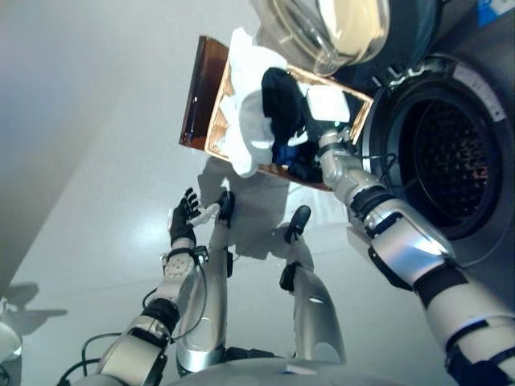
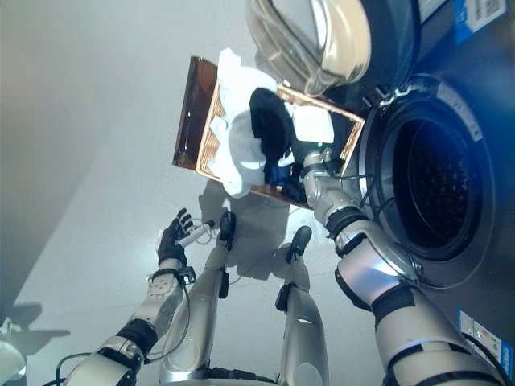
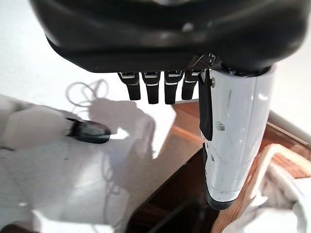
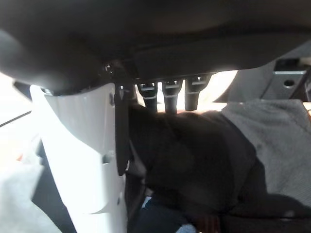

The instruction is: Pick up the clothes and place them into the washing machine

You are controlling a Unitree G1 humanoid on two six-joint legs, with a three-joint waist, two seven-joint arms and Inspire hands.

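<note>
A brown wicker basket [image 1: 201,96] stands on a brown wooden stand left of the washing machine, piled with clothes: a large white cloth [image 1: 249,129], a black garment [image 1: 282,100] on top and something blue [image 1: 283,153] at the near edge. My right hand [image 1: 330,145] reaches into the basket's near right corner. Its own wrist view shows the fingers [image 4: 167,94] straight over the black garment [image 4: 194,160], with a grey cloth [image 4: 277,141] beside it. My left hand [image 1: 183,219] hangs open over the floor, short of the basket.
The washing machine's dark drum [image 1: 451,161] gapes at the right, its round glass door [image 1: 330,28] swung open above the basket. Pale floor [image 1: 96,161] stretches to the left.
</note>
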